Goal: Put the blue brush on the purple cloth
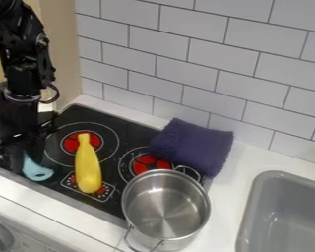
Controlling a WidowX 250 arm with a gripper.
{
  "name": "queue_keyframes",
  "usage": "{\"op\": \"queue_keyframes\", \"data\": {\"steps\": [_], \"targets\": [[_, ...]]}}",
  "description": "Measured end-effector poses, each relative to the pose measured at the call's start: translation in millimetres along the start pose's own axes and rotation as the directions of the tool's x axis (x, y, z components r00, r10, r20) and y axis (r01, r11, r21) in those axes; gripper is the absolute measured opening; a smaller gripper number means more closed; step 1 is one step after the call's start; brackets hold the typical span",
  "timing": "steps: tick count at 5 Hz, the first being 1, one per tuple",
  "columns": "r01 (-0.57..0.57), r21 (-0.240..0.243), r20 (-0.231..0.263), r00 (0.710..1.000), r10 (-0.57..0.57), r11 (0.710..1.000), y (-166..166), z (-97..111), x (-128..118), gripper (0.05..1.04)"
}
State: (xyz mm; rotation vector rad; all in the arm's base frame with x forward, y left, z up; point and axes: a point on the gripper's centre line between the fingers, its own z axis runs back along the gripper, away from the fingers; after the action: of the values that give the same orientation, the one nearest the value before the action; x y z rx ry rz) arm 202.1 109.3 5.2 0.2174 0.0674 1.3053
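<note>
The black gripper point(23, 147) hangs over the left edge of the stove, low down and right at the blue brush. The light blue brush point(38, 171) lies at the stove's front left, its rounded end with a small hole showing; its upper part runs up beneath the gripper and is hidden there. Whether the gripper holds it I cannot tell. Folded in a thick bundle, the purple cloth point(193, 146) rests on the stove's back right corner, partly over the counter.
A yellow eggplant-shaped toy point(88, 165) lies on the stove point(124, 130) just right of the brush. Between the brush and the cloth's side, toward the front, stands a metal pot point(165, 209) with wire handles. A grey sink point(285, 211) is at the right; a tiled wall rises behind.
</note>
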Motion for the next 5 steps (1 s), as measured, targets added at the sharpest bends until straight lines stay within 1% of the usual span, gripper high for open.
{"op": "queue_keyframes", "data": {"steps": [1, 2, 3, 4, 5], "targets": [[0.028, 0.037, 0.012, 1.000, -0.028, 0.999, 10.3, 17.6, -2.4, 0.310], [0.100, 0.071, 0.065, 0.992, -0.104, 0.992, 3.7, 43.1, -9.9, 0.310], [0.122, 0.039, 0.067, 0.990, -0.124, 0.992, -6.6, 64.1, -22.6, 0.310], [0.169, 0.016, 0.095, 0.981, -0.170, 0.985, -29.7, 84.1, -48.8, 0.310], [0.199, -0.066, 0.085, 0.978, -0.193, 0.978, -54.1, 101.0, -81.5, 0.310]]}}
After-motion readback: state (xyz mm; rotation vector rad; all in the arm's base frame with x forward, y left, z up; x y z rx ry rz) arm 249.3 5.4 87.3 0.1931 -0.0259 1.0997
